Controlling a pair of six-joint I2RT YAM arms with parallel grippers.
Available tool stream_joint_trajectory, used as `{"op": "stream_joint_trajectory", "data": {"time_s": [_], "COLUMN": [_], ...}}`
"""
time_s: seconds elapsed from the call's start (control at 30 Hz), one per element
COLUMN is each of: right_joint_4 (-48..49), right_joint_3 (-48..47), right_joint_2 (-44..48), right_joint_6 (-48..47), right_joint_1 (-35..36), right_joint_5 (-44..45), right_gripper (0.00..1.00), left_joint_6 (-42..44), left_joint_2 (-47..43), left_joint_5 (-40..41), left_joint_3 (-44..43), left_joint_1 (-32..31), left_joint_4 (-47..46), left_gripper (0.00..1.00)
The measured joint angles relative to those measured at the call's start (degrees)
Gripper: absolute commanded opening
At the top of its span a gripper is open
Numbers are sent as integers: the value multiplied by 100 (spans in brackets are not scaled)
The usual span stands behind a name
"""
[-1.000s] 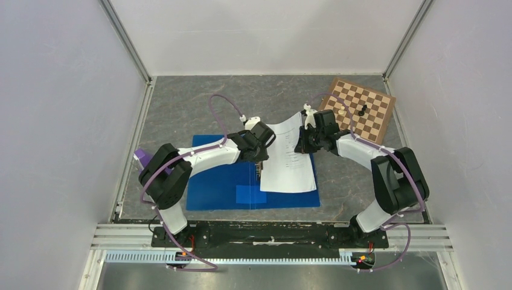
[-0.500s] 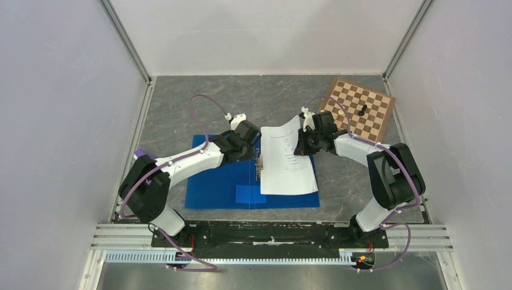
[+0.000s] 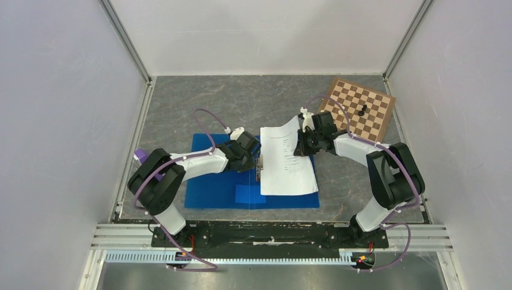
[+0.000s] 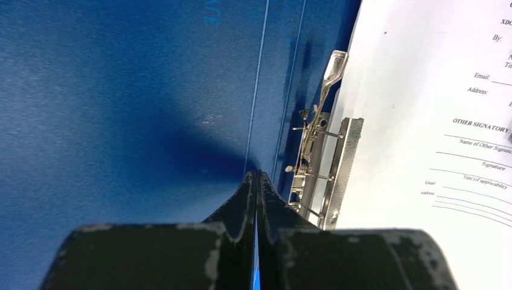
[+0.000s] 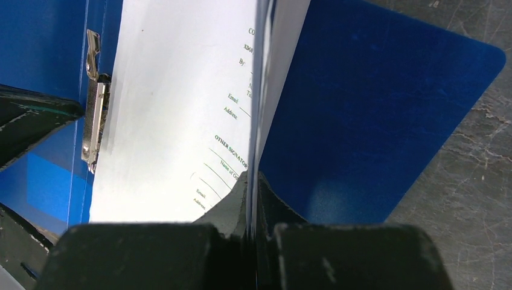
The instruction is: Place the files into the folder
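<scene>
Blue glossy plastic folder (image 3: 217, 190) lay open, seemingly steadied by the closed-jawed left gripper (image 4: 255, 179); right gripper (image 5: 252, 179) clamped white printed sheets (image 3: 288, 172) for seating.

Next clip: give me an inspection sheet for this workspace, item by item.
Surface: grey mottled table.
Job's things: blue folder lies open; files lie on its right half beside the metal clip, with their far right edge lifted.
Clutter: chessboard at far right with a black piece; purple object at the left edge.
Claws: left claw shut, tips at the folder's spine; right claw shut on the files' edge.
Cables: purple cables loop off both arms; no snag seen.
Surroundings: white walls; metal rail at the near edge.
</scene>
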State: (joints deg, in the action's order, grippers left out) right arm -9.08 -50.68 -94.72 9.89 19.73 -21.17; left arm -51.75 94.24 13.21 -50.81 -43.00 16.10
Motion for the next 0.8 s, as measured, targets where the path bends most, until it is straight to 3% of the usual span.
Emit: {"op": "stream_joint_trajectory", "data": {"time_s": [0.8], "right_joint_4": [-48], "right_joint_3": [656], "right_joint_2": [621], "right_joint_6": [142], "right_joint_1": [144], "right_joint_5": [275], "right_gripper": [0], "left_joint_6": [-1366], "left_joint_2": [177], "left_joint_5": [619], "left_joint_3": [0], "left_joint_1": [-356], "left_joint_4": [-166], "left_gripper": [2]}}
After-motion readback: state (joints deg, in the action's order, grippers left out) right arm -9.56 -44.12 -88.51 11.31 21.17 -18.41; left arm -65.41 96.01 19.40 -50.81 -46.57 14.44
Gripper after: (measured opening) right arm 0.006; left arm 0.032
